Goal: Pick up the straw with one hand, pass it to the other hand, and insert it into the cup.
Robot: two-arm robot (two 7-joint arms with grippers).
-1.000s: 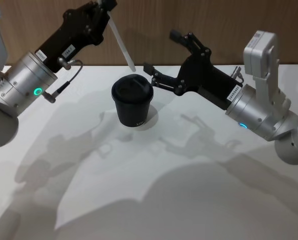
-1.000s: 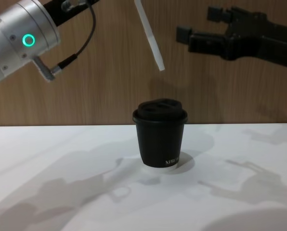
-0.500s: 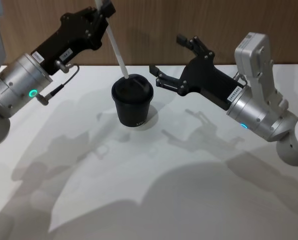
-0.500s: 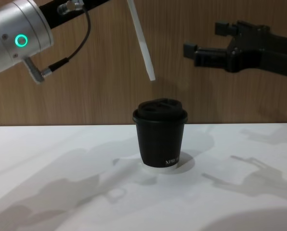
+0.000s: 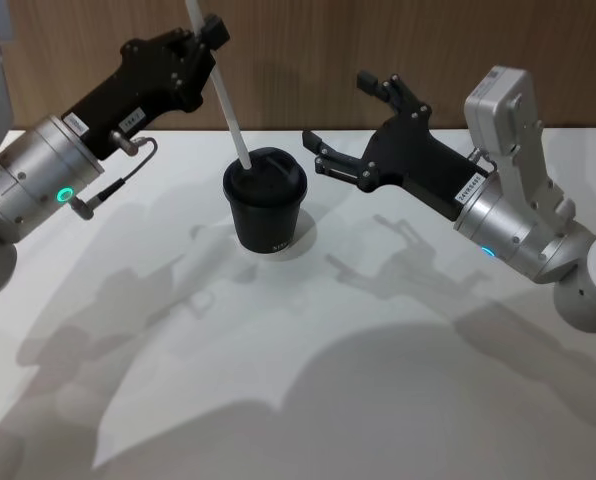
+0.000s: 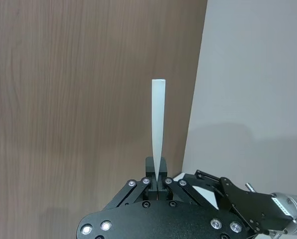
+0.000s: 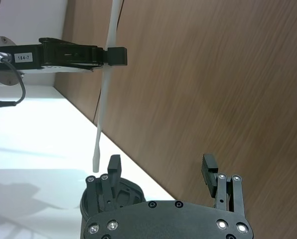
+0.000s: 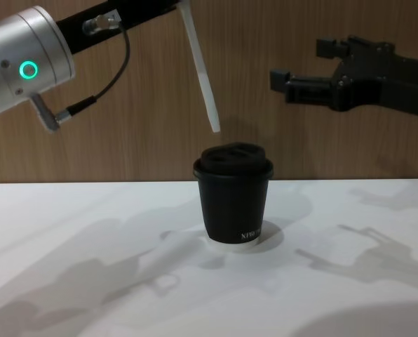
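Left gripper [image 5: 206, 35] clamped on straw [image 8: 200, 72], lower tip just above cup [image 8: 233, 200] lid, tilted. Right gripper [image 5: 350, 128] spread wide, empty, beside cup. Recommended: bring straw upright, align tip with lid opening, then lower slowly without tipping cup.

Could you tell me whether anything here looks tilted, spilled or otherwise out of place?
Nothing stands out. The small black lidded paper cup stands upright with no spill. The thin white plastic straw, clamped in the left gripper, hangs slanted above the lid. The right gripper is open beside the cup.
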